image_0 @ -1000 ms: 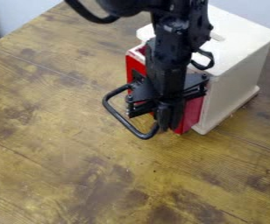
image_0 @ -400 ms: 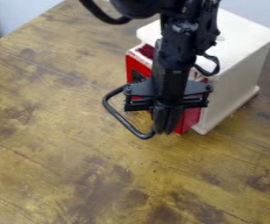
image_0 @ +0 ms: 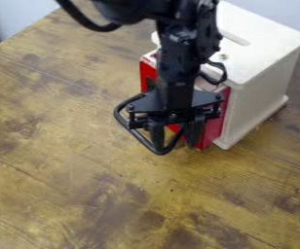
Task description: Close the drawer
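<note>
No legible writing on red drawer [image_0: 156,73], cabinet [image_0: 263,58].

A black arm reaches down over a worn wooden tabletop [image_0: 61,185]. Its tool [image_0: 168,128] points down just in front of the red drawer [image_0: 150,76], jaws spread, inside the black wire loop handle [image_0: 130,126]. The drawer sits in a cream-white cabinet [image_0: 267,68].

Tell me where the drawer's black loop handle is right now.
In the camera view, the black loop handle juts left from the red drawer front over the wooden table, with the claw directly above it.
</note>
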Controlling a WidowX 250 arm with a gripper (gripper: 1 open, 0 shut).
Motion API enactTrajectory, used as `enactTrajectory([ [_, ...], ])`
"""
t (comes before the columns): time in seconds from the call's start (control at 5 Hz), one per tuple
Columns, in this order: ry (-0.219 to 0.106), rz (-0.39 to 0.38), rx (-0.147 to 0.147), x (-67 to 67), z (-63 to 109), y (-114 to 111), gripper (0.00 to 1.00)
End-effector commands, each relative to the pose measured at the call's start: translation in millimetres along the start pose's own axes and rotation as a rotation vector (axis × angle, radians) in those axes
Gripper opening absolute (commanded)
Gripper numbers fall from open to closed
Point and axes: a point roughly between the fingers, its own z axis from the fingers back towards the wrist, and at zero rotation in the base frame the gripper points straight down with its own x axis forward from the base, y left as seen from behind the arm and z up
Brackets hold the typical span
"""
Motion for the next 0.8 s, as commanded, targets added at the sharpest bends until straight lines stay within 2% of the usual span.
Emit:
enactTrajectory([
  [0.0, -0.047, 0.086, 0.028, 23.5, -3.6, 22.2, 1.00],
  [0.2, -0.045, 0.092, 0.054, 28.6, -11.5, 26.2, 1.00],
  [0.6, -0.014, 0.134, 0.097, 33.1, -22.4, 44.2, 1.00],
])
